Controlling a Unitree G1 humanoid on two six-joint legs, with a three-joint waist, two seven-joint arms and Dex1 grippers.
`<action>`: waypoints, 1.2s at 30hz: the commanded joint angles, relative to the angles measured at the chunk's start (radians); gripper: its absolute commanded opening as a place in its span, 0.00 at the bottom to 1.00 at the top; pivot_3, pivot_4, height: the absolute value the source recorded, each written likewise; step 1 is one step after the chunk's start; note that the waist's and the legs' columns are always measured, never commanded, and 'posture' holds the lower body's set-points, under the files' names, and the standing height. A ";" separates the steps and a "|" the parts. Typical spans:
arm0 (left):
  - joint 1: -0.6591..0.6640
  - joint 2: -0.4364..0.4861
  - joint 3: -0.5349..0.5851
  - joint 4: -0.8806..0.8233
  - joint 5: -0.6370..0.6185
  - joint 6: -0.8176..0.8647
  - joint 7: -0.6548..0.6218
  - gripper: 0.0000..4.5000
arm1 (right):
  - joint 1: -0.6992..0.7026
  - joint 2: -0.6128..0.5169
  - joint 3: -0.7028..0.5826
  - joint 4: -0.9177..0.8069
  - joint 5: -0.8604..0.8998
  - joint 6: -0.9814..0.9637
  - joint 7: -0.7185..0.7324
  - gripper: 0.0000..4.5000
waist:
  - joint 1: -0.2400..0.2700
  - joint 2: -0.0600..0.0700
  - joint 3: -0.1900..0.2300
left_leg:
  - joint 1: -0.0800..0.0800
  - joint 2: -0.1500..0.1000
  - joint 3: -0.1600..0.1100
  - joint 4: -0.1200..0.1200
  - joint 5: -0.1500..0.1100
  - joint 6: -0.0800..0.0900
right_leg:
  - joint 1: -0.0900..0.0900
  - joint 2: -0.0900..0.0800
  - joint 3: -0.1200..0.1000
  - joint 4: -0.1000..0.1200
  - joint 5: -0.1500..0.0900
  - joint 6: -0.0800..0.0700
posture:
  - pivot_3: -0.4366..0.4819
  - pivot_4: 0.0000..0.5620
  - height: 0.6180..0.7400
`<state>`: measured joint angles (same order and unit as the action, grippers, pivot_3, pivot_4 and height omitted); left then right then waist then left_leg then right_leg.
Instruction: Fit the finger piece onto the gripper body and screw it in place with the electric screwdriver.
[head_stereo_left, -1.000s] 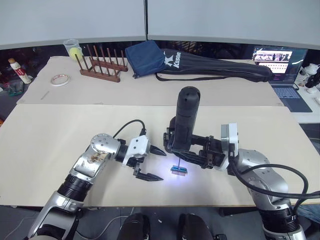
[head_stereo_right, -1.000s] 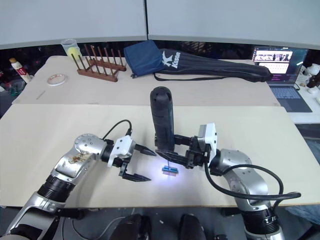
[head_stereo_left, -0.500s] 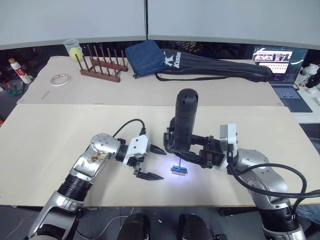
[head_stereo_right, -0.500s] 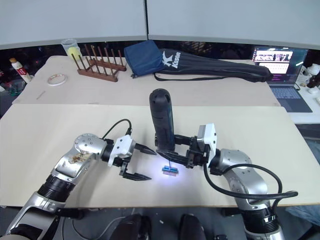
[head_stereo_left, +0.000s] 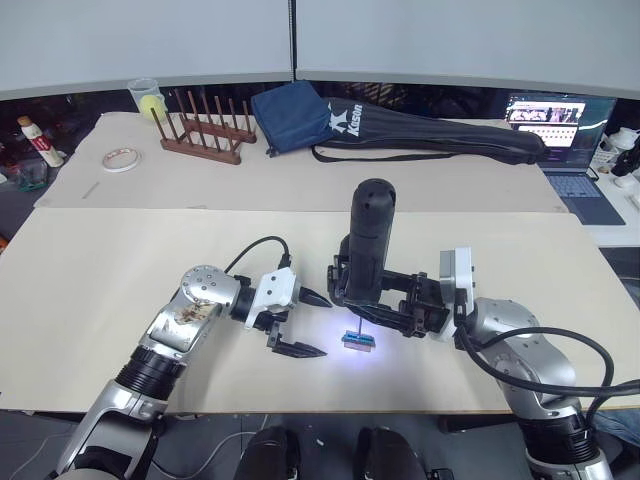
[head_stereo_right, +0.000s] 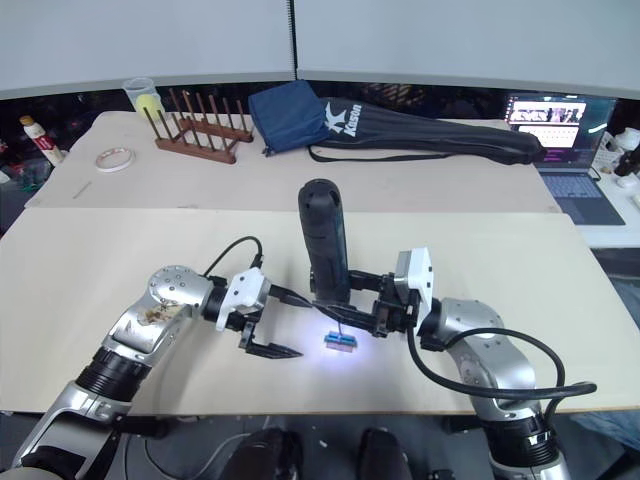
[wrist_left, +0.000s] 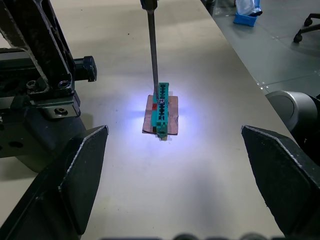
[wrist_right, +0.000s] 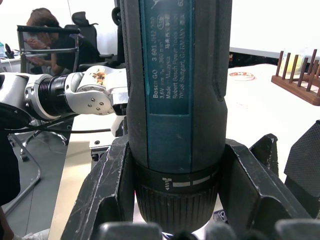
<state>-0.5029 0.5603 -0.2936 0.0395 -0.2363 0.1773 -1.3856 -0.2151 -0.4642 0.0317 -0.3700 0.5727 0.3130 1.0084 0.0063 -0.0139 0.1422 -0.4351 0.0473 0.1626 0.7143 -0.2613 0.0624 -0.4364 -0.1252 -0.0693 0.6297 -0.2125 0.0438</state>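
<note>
The right gripper clamps the electric screwdriver upright at frame centre, its bit resting on the small green block directly beneath. The left gripper, fingers spread wide and empty, flanks that block from the left, just beside it.

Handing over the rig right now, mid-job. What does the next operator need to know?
Right gripper: shut on the electric screwdriver, held upright with its light on.
Left gripper: open and empty, low over the table.
The bit meets the top of a small green block lying on the table between the grippers.
Done: screwdriver in hand.
Left: fitting the finger piece onto the gripper body and screwing it down.
</note>
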 joint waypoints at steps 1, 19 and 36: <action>-0.020 -0.003 0.003 -0.004 -0.001 -0.021 0.002 1.00 | -0.010 -0.003 -0.007 -0.037 0.024 -0.021 0.008 0.43 | 0.000 0.000 0.000 | 0.000 0.000 0.000 0.000 0.000 0.000 | 0.000 0.000 0.000 0.000 0.000 0.000 | 0.48 0.27 1.00; -0.023 -0.004 0.003 -0.011 -0.002 -0.017 0.003 1.00 | -0.009 0.001 -0.004 -0.034 -0.012 -0.057 0.000 0.43 | 0.000 0.000 0.000 | 0.000 0.000 0.000 0.000 0.000 0.000 | 0.000 0.000 0.000 0.000 0.000 0.000 | 0.48 0.27 1.00; -0.028 -0.002 0.003 -0.008 0.001 -0.019 0.003 1.00 | 0.006 0.000 0.017 -0.031 -0.046 -0.113 0.002 0.43 | 0.001 0.000 0.000 | 0.000 -0.001 0.000 0.000 0.000 0.000 | 0.000 0.000 0.000 0.000 0.000 0.000 | 0.48 0.27 1.00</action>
<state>-0.5142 0.5578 -0.2936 0.0396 -0.2353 0.1772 -1.3852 -0.2081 -0.4620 0.0623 -0.3704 0.5177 0.2471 1.0027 0.0074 -0.0139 0.1422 -0.4350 0.0467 0.1626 0.7147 -0.2611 0.0621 -0.4363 -0.1248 -0.0693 0.6299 -0.2125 0.0438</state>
